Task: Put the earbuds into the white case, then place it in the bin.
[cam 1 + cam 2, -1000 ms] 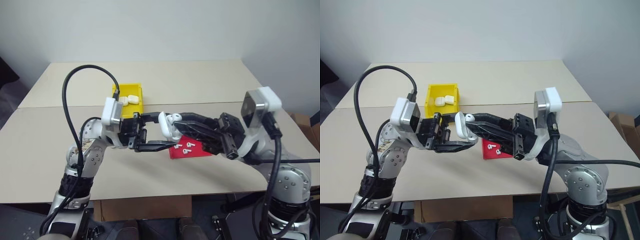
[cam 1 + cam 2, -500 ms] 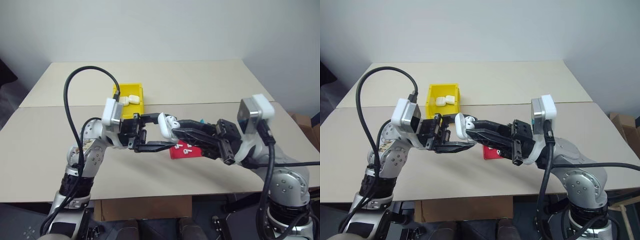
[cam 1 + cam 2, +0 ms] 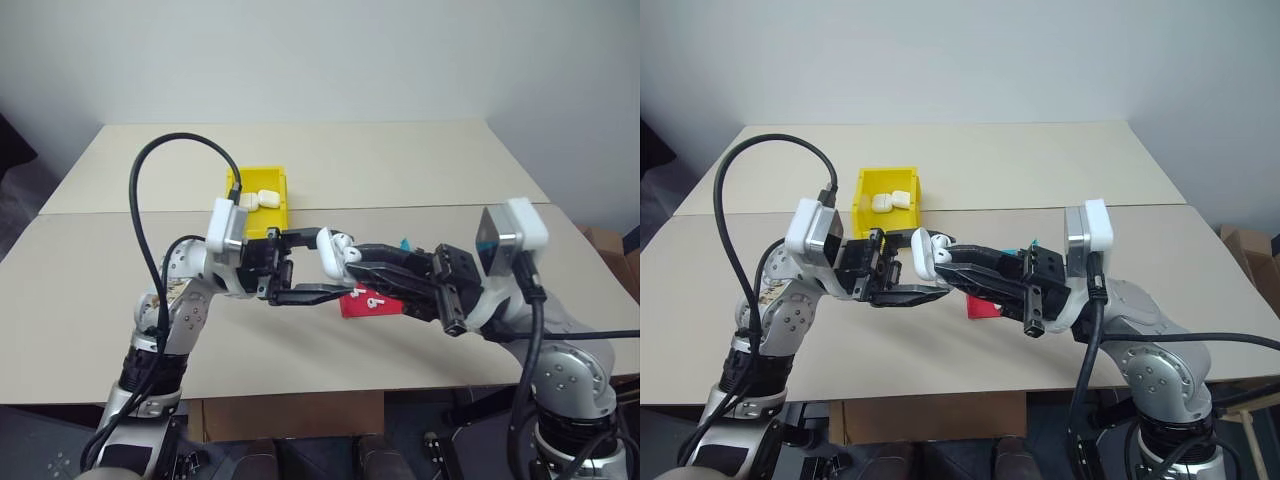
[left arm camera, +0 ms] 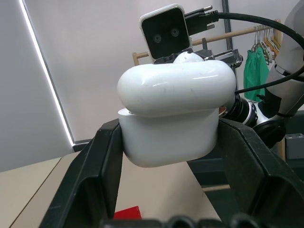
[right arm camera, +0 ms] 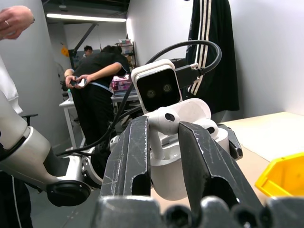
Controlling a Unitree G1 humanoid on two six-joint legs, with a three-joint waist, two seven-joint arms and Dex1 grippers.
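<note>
Earbud loading is under way above the desk [image 3: 420,170], judging by how things stand. The left pincer [image 3: 312,265] is clamped on the white case [image 3: 330,255], held in the air with its lid up. The right pincer [image 5: 164,156] meets it from the other side, its two black fingers pinched on one of the earbuds [image 5: 166,124], whose rounded head sits right at the open mouth of the case; whether its stem has entered a slot cannot be told. More earbuds [image 3: 372,297] lie on the red tray [image 3: 352,305] on the desk, directly below the two pincers.

The bin [image 3: 268,205], bright yellow, stands on the desk just beyond the left pincer, apart from the held case. It already contains small white cases [image 3: 258,199].

Remaining work, as I judge it: seat this earbud, possibly fetch another, shut the lid, and carry the case over to the bin.
</note>
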